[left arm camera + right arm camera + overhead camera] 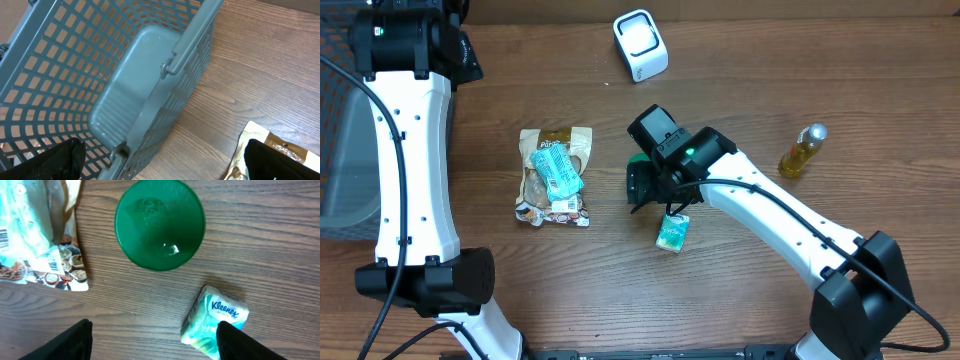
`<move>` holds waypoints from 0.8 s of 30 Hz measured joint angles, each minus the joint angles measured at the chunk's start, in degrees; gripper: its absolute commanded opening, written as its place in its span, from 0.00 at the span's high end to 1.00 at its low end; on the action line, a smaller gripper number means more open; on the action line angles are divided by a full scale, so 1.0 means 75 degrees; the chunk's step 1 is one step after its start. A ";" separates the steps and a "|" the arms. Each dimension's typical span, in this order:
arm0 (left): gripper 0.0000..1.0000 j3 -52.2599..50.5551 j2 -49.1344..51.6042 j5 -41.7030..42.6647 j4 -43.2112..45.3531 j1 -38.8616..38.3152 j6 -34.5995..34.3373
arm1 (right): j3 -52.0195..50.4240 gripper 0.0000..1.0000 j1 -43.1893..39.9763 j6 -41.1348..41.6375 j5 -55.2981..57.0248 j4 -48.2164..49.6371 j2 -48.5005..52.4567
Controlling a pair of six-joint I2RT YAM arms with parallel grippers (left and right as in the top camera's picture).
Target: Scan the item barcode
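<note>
Now my right fingers (70,342) hang apart, Kleenex pack (212,320) just beside one; left fingers (285,162), also apart, sit farther.

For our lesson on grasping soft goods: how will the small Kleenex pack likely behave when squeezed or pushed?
The Kleenex pack looks like tissues in thin film, so it would probably squash and feel light. Its glossy wrap may be slippery. Boxy and resting on the wooden table, it should slide rather than roll.
</note>
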 measured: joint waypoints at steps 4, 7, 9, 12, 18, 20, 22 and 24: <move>0.01 0.0000 0.0000 0.0000 0.0000 0.0000 0.0000 | -0.0067 0.29 0.0000 -0.0052 0.0047 0.0189 0.0090; 0.01 0.0000 0.0000 0.0000 -0.0003 0.0000 0.0000 | -0.0274 0.31 0.0003 -0.0073 0.0058 0.0484 0.0090; 0.00 0.0000 0.0000 0.0000 -0.0003 0.0000 0.0000 | -0.0446 0.32 0.0000 -0.0073 0.0070 0.0664 0.0096; 0.00 0.0000 0.0000 0.0000 -0.0003 0.0000 0.0000 | -0.0749 0.36 0.0000 -0.0085 0.0073 0.1072 0.0111; 0.01 0.0000 0.0000 0.0000 -0.0003 0.0000 0.0000 | -0.1329 0.36 0.0000 -0.0073 0.0070 0.2174 0.0114; 0.00 0.0000 0.0000 0.0000 0.0000 0.0000 -0.0003 | -0.1515 0.36 0.0003 -0.0070 0.0073 0.2576 0.0117; 0.00 0.0000 0.0000 0.0000 -0.0003 -0.0003 0.0000 | -0.1719 0.36 0.0003 -0.0073 0.0070 0.3034 0.0125; 0.01 0.0000 0.0000 0.0000 0.0000 0.0000 0.0000 | -0.1886 0.36 0.0000 -0.0070 0.0085 0.3474 0.0143</move>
